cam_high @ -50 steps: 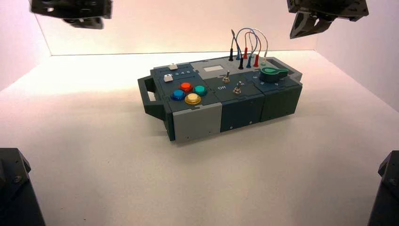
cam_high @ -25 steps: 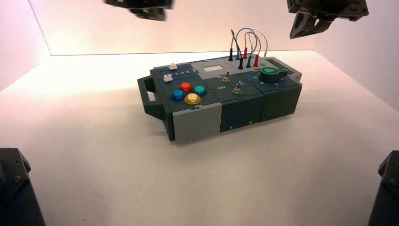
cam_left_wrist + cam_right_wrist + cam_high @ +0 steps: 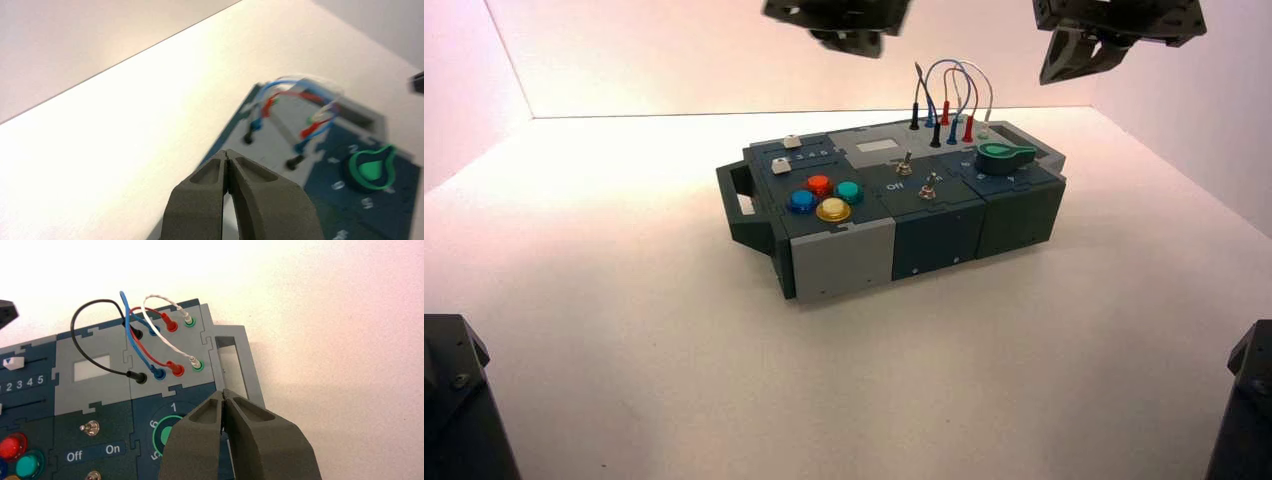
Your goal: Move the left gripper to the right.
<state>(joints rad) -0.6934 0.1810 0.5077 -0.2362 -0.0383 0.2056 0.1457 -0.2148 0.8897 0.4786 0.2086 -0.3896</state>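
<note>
High view: two tools aloft, left tool closed, right tool closed.

Left pincer above box rear, seemingly.

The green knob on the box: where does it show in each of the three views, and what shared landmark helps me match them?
High view: the green knob sits at the box's right end, just in front of the wires.
Left wrist view: at the right side, past the wires.
Right wrist view: mostly hidden behind the right gripper; only its green ring shows.
Shared landmark: the looped wires.
</note>
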